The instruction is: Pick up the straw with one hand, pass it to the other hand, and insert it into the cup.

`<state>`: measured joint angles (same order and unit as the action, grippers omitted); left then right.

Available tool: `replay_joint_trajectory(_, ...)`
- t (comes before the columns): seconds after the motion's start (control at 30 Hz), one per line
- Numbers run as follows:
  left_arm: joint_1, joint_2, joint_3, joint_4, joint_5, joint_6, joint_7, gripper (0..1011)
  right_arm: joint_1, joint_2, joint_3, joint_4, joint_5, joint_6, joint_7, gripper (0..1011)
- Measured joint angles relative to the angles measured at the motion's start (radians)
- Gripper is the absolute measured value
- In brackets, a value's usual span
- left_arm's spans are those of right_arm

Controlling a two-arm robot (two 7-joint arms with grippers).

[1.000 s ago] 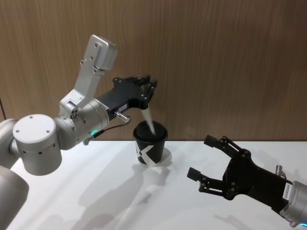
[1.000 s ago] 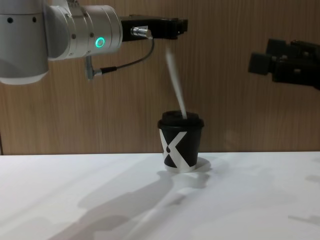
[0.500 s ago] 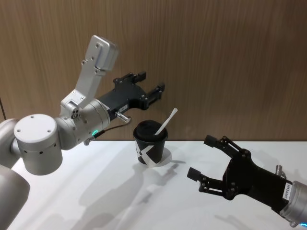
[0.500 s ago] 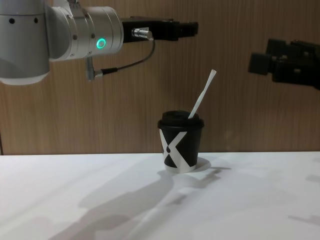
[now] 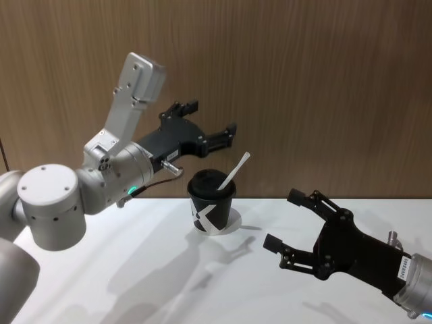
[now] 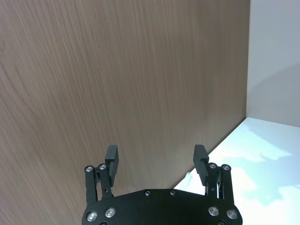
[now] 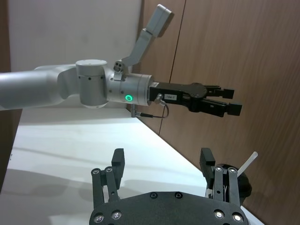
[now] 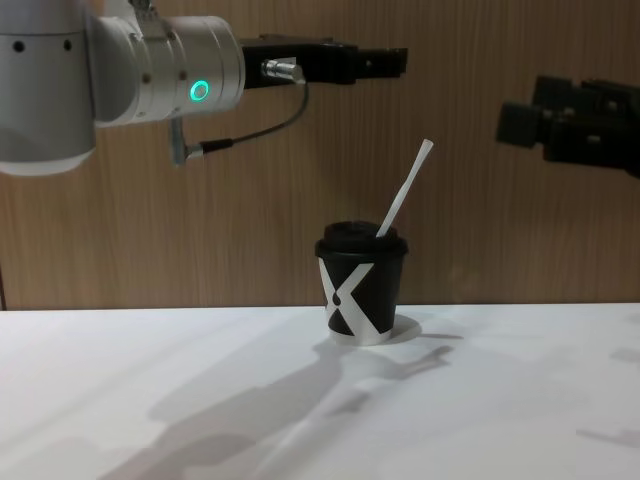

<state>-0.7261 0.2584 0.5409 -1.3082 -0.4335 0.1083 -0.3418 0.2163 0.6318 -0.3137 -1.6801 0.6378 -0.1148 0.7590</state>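
I see the straw [image 5: 235,169] standing tilted in the cup [image 5: 211,204] on the table [image 5: 135,270]; my left gripper [image 5: 210,124] hovers above, spread wide and empty, right gripper [image 5: 291,221] likewise.

Bold white X-like mark on cup [image 8: 360,297]; small white label on right gripper [image 5: 307,233], print probably unreadable.
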Motion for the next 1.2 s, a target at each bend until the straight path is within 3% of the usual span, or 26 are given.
replay_joint_trajectory(0.63, 0.134, 0.056, -0.043, -0.146, 0.011, -0.04, 0.043, 1000, 0.04, -0.032, -0.006, -0.026, -0.014, 0.027, -0.093, 1001)
replay_joint_trajectory(1.2, 0.234, 0.071, -0.066, -0.254, 0.012, -0.049, 0.068, 1000, 0.056, -0.069, -0.015, -0.055, -0.016, 0.042, -0.186, 1001)
